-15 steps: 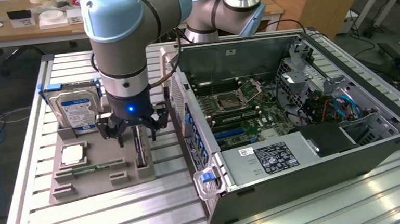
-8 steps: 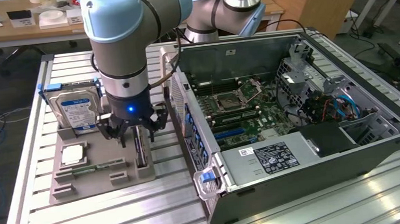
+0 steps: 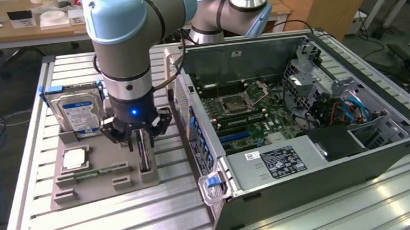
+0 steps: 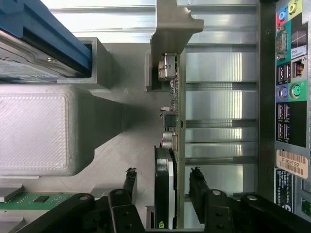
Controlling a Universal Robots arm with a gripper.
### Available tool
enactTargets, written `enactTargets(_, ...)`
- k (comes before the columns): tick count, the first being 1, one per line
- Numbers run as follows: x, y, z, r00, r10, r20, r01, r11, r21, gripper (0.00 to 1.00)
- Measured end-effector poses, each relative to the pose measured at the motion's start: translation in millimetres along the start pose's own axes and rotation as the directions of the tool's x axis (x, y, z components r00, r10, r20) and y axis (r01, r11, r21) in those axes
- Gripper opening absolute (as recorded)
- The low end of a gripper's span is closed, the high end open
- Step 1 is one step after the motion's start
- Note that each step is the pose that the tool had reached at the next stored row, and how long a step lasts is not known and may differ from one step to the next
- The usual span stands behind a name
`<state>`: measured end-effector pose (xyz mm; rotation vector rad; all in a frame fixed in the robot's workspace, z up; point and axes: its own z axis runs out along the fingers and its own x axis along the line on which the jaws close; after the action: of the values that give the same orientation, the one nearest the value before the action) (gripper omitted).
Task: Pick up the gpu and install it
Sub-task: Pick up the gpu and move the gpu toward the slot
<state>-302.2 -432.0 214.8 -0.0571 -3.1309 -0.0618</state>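
Gripper (image 4: 163,183) is straddling the gpu (image 4: 170,119), which is standing on edge in the grey holder tray (image 3: 88,189) beside the PC case (image 3: 300,157). Fingers (image 4: 197,182) are hanging open either side, not touching. I'm thinking: centre up, then squeeze the flat faces squarely, clear of the chips.

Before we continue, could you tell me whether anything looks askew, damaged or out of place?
Nothing stands out. The gpu stands upright on edge in the tray, the open end effector straddles it, and the hard drive sits upright.

Bright light, glare across the table (image 3: 126,221)
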Motion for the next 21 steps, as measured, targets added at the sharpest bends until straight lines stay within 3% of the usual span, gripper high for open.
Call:
enactTargets(1, 0.0, 0.0, 0.0, 1.0, 0.0, 0.0, 0.0, 1.0, 0.0, 0.58)
enactTargets(2, 0.0, 0.0, 0.0, 1.0, 0.0, -0.0001, 0.0, 1.0, 0.0, 0.51)
enactTargets(7, 0.0, 0.0, 0.0, 1.0, 0.0, 0.0, 0.0, 1.0, 0.0, 0.5)
enactTargets(8, 0.0, 0.0, 0.0, 1.0, 0.0, 0.0, 0.0, 1.0, 0.0, 0.43)
enactTargets(13, 0.0, 0.0, 0.1, 1.0, 0.0, 0.0, 0.0, 1.0, 0.0, 0.42)
enactTargets(14, 0.0, 0.0, 0.1, 1.0, 0.0, 0.0, 0.0, 1.0, 0.0, 0.35)
enactTargets(17, 0.0, 0.0, 0.2, 1.0, 0.0, -0.0001, 0.0, 1.0, 0.0001, 0.34)
enactTargets(18, -0.1, 0.0, 0.2, 1.0, 0.0, -0.0001, 0.0, 1.0, 0.0001, 0.28)
enactTargets(21, -0.1, 0.0, 0.3, 1.0, 0.0, 0.0, 0.0, 1.0, 0.0003, 0.28)
